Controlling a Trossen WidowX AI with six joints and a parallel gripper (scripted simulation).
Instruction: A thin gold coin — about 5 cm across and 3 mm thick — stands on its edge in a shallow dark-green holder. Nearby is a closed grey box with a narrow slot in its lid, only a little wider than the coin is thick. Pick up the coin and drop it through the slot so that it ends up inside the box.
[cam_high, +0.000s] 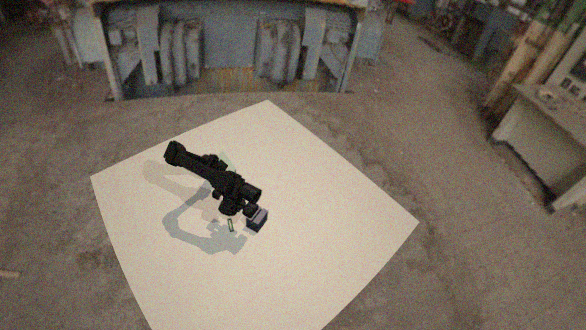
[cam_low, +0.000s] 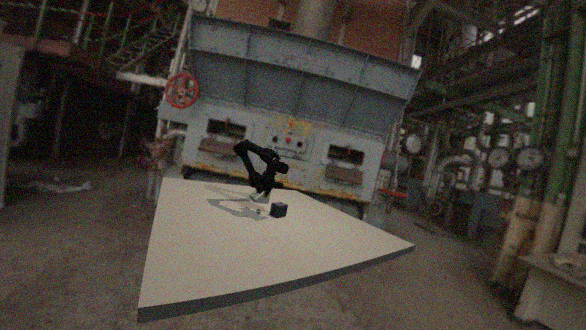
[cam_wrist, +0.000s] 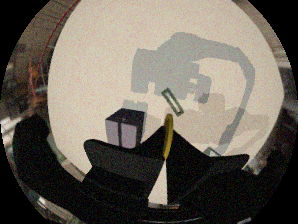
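Gripping the coin edge-on, the tool stood all but fully closed, its two dark fingers pressed against the coin's flat faces. In the wrist view the coin appeared as a thin gold sliver rising upright from between the fingertips, clear of the table surface.

The box sat just ahead of the tool and to the left of the coin, near but not touching it. Its lid faced the camera at a tilt; the slot could not be made out with certainty at this resolution. In the top view the box lay immediately beyond the tool, partly overlapped by the arm above it.

The holder lay flat on the table further ahead of the tool, slightly to the right of the coin's line, within the arm's shadow and with no coin standing in it. The top view showed the holder as a small green strip just beside the box, apart from it.

From the exterior view, the tool hung above the table, with the box close by on its right and lower. The coin itself was too small to be distinguished in that view.
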